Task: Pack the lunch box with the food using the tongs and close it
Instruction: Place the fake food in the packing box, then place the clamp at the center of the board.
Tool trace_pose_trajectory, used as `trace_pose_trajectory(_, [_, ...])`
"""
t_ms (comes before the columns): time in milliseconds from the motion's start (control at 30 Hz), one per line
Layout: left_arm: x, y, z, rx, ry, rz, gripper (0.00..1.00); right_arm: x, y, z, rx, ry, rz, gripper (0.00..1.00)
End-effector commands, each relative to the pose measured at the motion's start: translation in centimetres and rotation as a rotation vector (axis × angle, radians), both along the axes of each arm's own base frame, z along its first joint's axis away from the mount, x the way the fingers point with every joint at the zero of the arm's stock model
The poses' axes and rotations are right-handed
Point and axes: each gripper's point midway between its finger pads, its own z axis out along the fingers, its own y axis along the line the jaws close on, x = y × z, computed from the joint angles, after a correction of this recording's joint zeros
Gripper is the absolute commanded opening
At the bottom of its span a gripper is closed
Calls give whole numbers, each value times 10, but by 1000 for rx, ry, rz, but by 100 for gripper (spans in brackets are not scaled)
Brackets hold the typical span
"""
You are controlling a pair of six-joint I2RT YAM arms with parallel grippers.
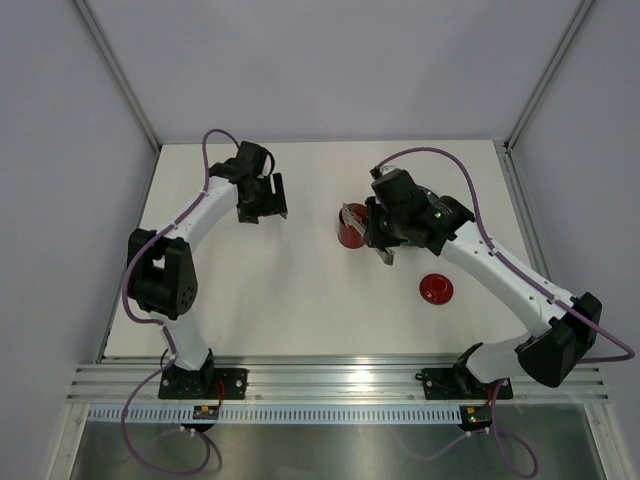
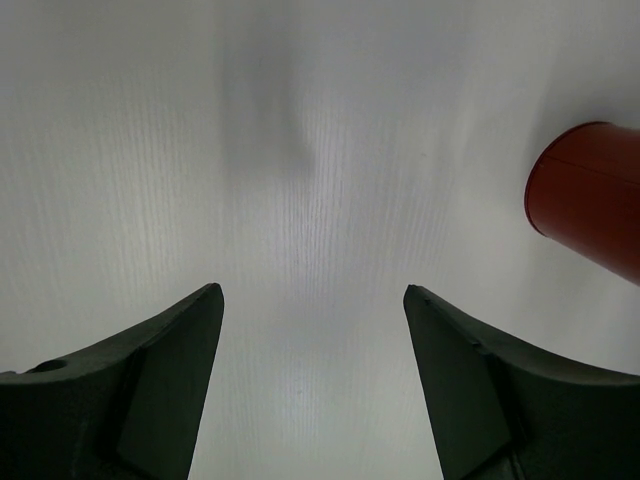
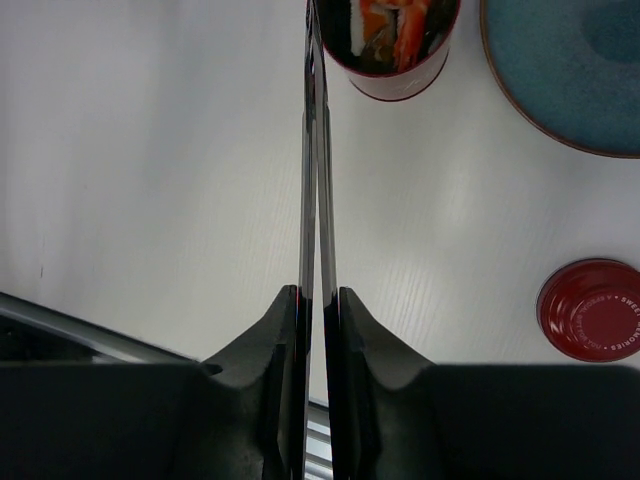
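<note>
While my right hand point(image 3: 318, 292) pinches the tongs point(image 3: 315, 150) shut, their tips sit at the lunch box point(image 3: 400, 85) rim, food point(image 3: 385, 25) inside. Thin, slick, springy steel, so I'd hold mid-arm, firmly. My left hand point(image 2: 312, 290) is wide, empty; lid point(image 3: 592, 309) at the box's 4 o'clock.

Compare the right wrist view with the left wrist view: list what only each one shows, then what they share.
Only the right wrist view: the right tool shut on the tongs, whose arms are pressed together and run up beside the lunch box; the food inside that box; the blue plate; the red lid lying apart on the table.
Only the left wrist view: the left tool, open with nothing between its fingers.
Both: the lunch box and the table.
</note>
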Motion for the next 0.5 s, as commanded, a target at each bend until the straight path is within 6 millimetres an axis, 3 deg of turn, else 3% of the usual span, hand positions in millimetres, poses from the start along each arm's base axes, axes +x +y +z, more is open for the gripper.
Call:
trace_pose_trajectory(0, [26, 22, 61, -19, -151, 46, 77, -11, 18, 38, 68, -103, 73, 17])
trace_pose_trajectory(67, [29, 33, 77, -27, -182, 73, 78, -16, 33, 42, 94, -133, 127, 19])
trace_pose_trajectory(167, [32, 42, 101, -44, -233, 98, 78, -31, 60, 30, 89, -146, 227, 20])
trace_pose_trajectory(333, [31, 48, 139, -77, -301, 125, 78, -39, 103, -16, 30, -147, 331, 20])
trace_pose_trajectory(467, [26, 53, 163, -101, -342, 137, 79, -31, 145, -49, 69, -188, 370, 20])
